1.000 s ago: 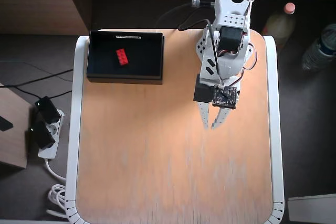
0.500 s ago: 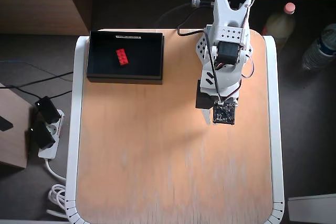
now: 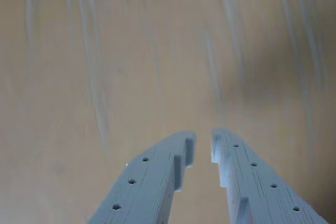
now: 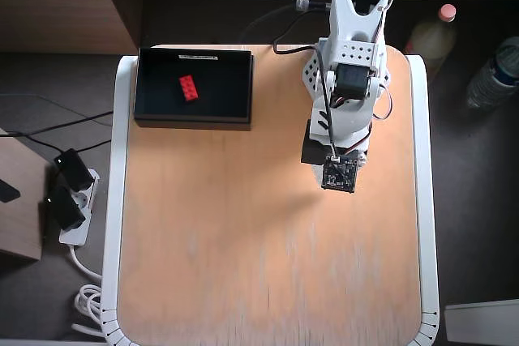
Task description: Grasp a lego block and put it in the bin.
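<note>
The red lego block lies inside the black bin at the table's back left in the overhead view. The white arm is folded at the back right, well apart from the bin, and its wrist camera board hides the gripper from above. In the wrist view my gripper points at bare wooden tabletop. Its two pale blue fingers stand almost together with only a narrow gap at the tips, and nothing is between them. Block and bin are out of the wrist view.
The wooden tabletop has a white rim. A power strip with plugs and cables lies on the floor to the left. Two bottles stand off the table at the right.
</note>
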`<state>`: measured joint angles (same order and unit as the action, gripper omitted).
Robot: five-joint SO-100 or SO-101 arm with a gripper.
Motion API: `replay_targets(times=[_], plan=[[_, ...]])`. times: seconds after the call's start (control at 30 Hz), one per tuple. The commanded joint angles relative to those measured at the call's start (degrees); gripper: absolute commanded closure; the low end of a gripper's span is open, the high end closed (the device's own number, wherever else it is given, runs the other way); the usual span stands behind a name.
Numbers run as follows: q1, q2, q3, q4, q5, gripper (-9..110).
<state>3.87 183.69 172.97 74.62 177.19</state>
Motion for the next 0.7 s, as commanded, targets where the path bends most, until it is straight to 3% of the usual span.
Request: replay_targets(times=[0.0, 0.67], plan=[[-1.32, 5.19, 8.79, 2.11, -6.33, 101], [-2.20, 5.19, 8.88, 2.20, -7.21, 101]])
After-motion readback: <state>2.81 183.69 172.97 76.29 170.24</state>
